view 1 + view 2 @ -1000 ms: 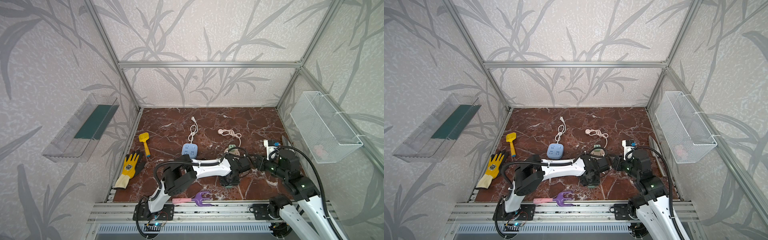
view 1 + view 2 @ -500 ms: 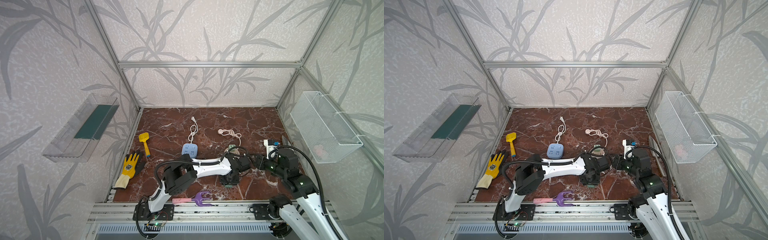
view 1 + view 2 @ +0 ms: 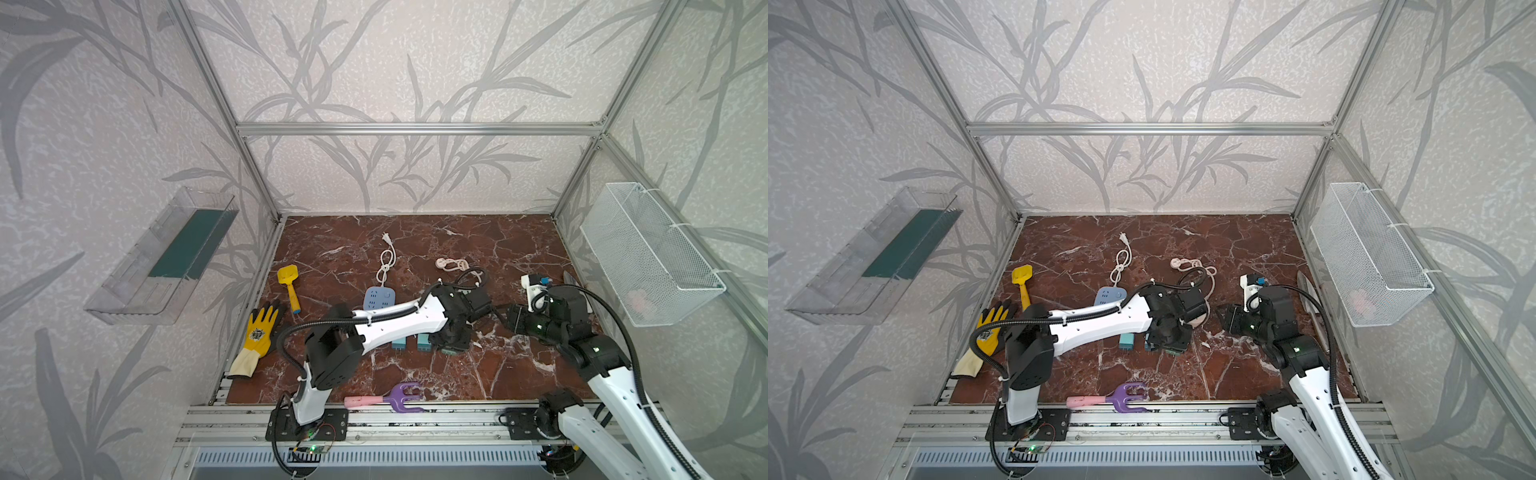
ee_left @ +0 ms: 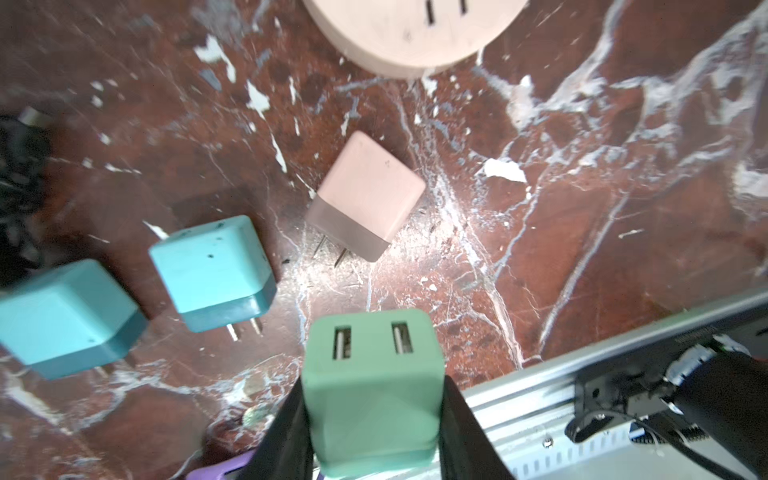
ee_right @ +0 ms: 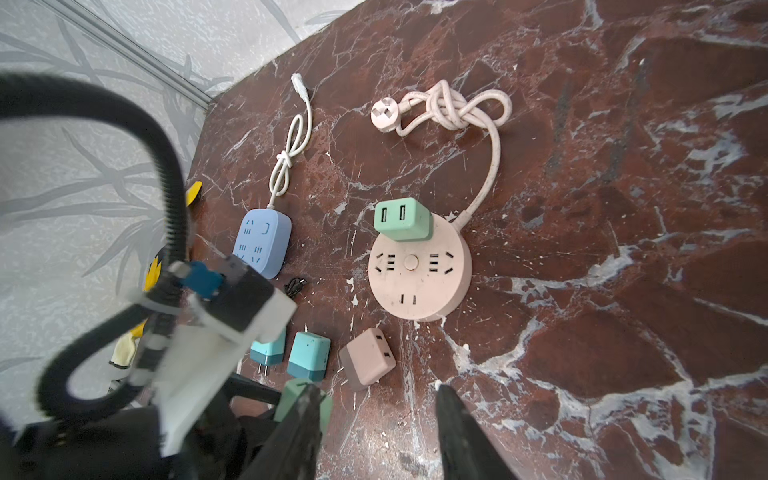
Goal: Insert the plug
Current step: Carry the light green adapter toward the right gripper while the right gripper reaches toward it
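Note:
My left gripper [image 4: 372, 390] is shut on a green plug [image 4: 372, 399], its two USB ports facing the wrist camera and its prongs hidden. In both top views this gripper [image 3: 451, 349] [image 3: 1173, 351] hangs low over the table, just in front of the round pink power strip [image 5: 419, 270] [image 4: 415, 33]. A second green plug [image 5: 402, 218] sits in that strip. A pink plug [image 4: 368, 199] [image 5: 365, 357] and two teal plugs [image 4: 212, 266] [image 4: 66, 316] lie loose on the marble. My right gripper [image 5: 376, 399] [image 3: 505, 318] is open and empty, right of the left one.
A blue power strip [image 3: 379, 297] lies behind the left forearm. At the left are a yellow glove [image 3: 259, 328] and a yellow shovel [image 3: 289, 282]. A purple rake [image 3: 399, 395] lies at the front edge. A wire basket [image 3: 648, 253] hangs on the right wall.
The left jaws have closed the last bit onto the green plug. The right gripper has shifted slightly; the loose plugs and strips lie as before.

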Robot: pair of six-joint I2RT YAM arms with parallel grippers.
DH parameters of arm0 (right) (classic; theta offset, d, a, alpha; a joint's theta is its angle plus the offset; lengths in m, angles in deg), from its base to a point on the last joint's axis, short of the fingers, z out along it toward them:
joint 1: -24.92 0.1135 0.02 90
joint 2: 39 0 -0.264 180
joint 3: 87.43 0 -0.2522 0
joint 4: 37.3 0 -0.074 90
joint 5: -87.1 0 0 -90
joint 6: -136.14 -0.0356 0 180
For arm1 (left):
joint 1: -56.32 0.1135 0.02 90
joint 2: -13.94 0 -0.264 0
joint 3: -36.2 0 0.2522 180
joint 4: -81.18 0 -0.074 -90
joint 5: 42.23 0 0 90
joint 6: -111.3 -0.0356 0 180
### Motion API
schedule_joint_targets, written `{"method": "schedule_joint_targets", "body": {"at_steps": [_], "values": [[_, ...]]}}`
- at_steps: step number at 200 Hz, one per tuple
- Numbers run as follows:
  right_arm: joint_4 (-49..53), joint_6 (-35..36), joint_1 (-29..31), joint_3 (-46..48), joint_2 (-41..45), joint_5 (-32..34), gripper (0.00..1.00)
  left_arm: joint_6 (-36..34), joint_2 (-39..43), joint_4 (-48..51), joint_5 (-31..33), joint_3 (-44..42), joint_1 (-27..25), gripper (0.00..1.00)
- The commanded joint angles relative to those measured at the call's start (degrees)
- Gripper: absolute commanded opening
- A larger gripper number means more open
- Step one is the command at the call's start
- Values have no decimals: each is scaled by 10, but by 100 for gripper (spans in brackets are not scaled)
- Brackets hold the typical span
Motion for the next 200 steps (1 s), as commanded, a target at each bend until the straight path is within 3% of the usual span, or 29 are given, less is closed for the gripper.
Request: {"method": "schedule_joint_targets", "body": {"at_steps": [1, 58, 68, 109, 155, 200], "values": [[23, 13, -2, -44, -29, -20, 46, -102, 42, 46, 53, 28, 29, 36], [55, 27, -1, -145, -127, -99, 45, -309, 105, -73, 97, -25, 50, 37], [56, 24, -1, -158, -143, -126, 47, -321, 122, -105, 111, -49, 51, 37], [38, 1, 2, -177, -185, -203, 49, -370, 194, -242, 70, -148, 59, 36], [-6, -21, 3, -163, -222, -288, 49, -421, 212, -249, 29, -158, 62, 37], [-18, -26, 8, -163, -244, -313, 50, -430, 223, -250, 11, -161, 62, 37]]}}
